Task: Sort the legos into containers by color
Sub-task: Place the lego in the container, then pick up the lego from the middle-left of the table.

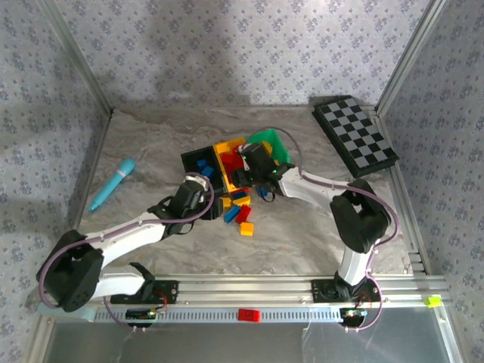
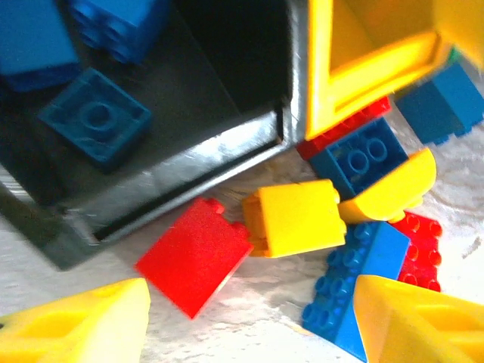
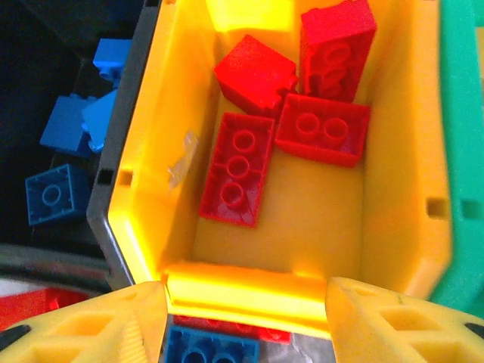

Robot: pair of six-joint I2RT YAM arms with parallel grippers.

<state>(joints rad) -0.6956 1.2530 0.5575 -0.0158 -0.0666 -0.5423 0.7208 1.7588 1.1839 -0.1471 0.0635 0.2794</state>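
Three bins stand side by side mid-table: black (image 1: 195,162), yellow (image 1: 227,147) and green (image 1: 276,144). The yellow bin (image 3: 249,291) holds several red legos (image 3: 238,170). Blue legos (image 3: 51,195) lie in the black bin (image 2: 189,162). Loose red (image 2: 195,255), yellow (image 2: 295,217) and blue (image 2: 355,155) legos lie on the table in front of the bins. My left gripper (image 2: 249,333) is open just above the table near the red one, holding nothing. My right gripper (image 3: 246,325) is open over the yellow bin's near wall, also holding nothing.
A cyan marker pen (image 1: 112,184) lies at the left of the table. A checkerboard (image 1: 355,132) sits at the back right. More loose legos (image 1: 243,215) are scattered between the two arms. The green bin's wall (image 3: 461,151) borders the yellow bin on its right.
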